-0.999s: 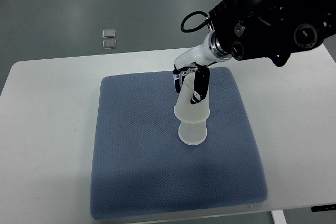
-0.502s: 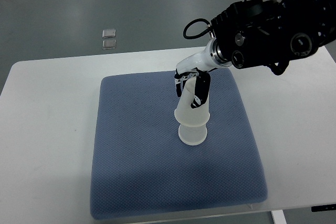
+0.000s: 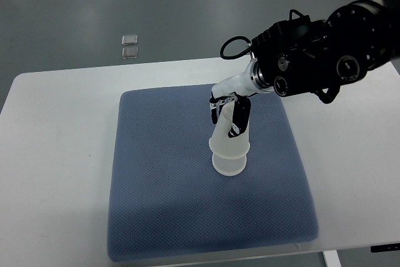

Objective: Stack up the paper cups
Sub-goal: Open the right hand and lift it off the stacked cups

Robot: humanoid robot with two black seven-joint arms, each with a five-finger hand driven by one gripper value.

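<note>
The right hand point(image 3: 228, 115) reaches in from the upper right of the frame, its bulky black arm point(image 3: 319, 51) hanging over the far edge of the white tabletop point(image 3: 59, 154). Its fingers point(image 3: 239, 117) are clamped around an upside-down translucent paper cup point(image 3: 229, 137), gripping it near its narrow upper end. That cup tilts slightly, and its wide rim sits down over a second upside-down cup point(image 3: 228, 164), which stands on the blue pad point(image 3: 169, 217) a little right of the middle of the frame. Only the lower band of the bottom cup shows beneath the top one. The pad covers most of the tabletop. On the grey floor at the upper left lie two small pale squares point(image 3: 129, 45).
</note>
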